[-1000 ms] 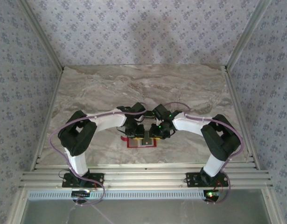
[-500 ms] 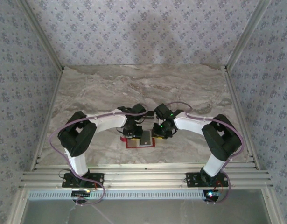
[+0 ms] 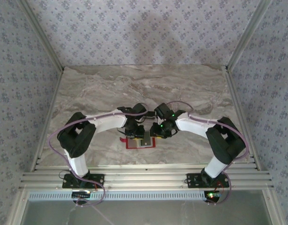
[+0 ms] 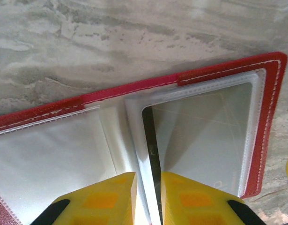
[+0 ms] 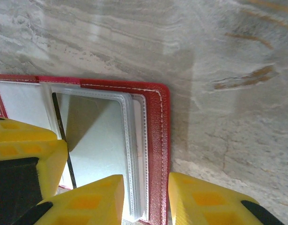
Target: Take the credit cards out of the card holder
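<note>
Patterned wallpaper [image 3: 134, 28] closes in three sides of the marble table [image 3: 144, 84]. The card holder [image 3: 138, 146] lies open and flat near the table's front edge, between the two arms.

Your left end effector [image 4: 148, 197] sits over the holder's middle fold. Its gap is narrow and the inner edge of a clear sleeve [image 4: 134, 122] runs up between the fingers. I cannot tell whether it is pinching that plastic or only straddling it. Your right end effector [image 5: 146, 201] stands part open astride the holder's right border, with nothing visibly clamped.

The silver card [image 4: 200, 140] fills the holder's right pocket. A paler one [image 4: 45, 164] seems to lie in the left pocket, though through the plastic it is hard to be sure.

Expect all of it to be light. The holder will likely slide or lift off the table unless you pin it down at the border. The cards should be stiff, thin and slick, and the sleeve soft and clingy, so flat faces give you little purchase. Take the silver card by the edge nearest the fold, where the pocket looks open, and draw it out along its own plane towards the fold without bending it.
</note>
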